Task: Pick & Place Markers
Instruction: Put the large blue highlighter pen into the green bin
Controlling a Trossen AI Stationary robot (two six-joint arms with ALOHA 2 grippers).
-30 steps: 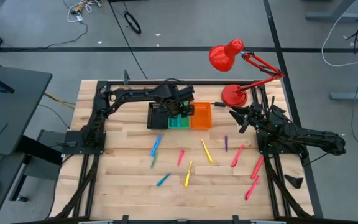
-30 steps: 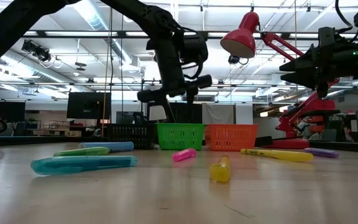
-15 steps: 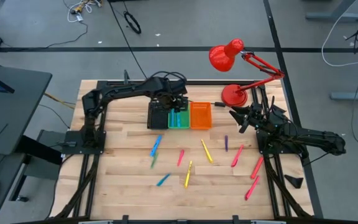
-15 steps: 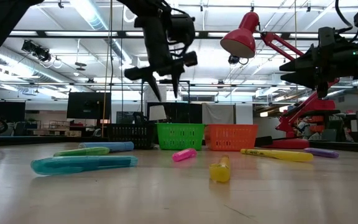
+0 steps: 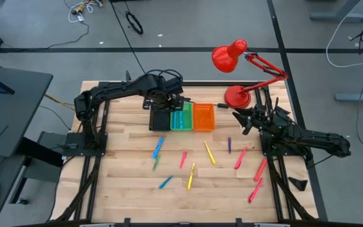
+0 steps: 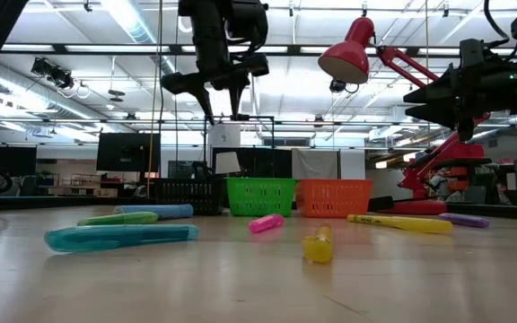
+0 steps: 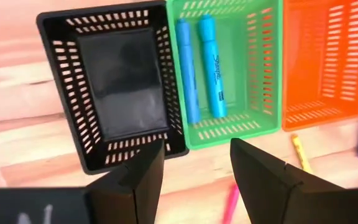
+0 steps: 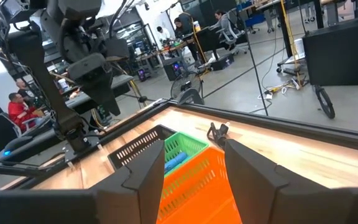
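While I watch from the remote station, the left claw [image 5: 171, 99] hangs above the black bin [image 5: 160, 118] at the far side of the tabletop [image 5: 125, 164], its fingers [image 7: 135, 180] spread apart and holding nothing. Through its wrist camera I see two blue markers [image 7: 201, 65] lying side by side in the green bin [image 7: 229, 62], which stands between the black bin and the orange bin [image 7: 328, 56]; the black and orange bins show no contents. On the open tabletop I count loose markers well apart from the bins: a blue one [image 5: 158, 147], a small green one [image 5: 155, 164], a second blue one [image 5: 165, 182], two yellow ones [image 5: 209, 153] and [image 5: 191, 176], a purple one [image 5: 229, 145], and several pink-red ones [image 5: 259, 169] nearer the right arm. The right claw [image 5: 239, 118] waits beside the base of the red lamp [image 5: 237, 96], raised off the surface, its fingers likewise parted and empty.
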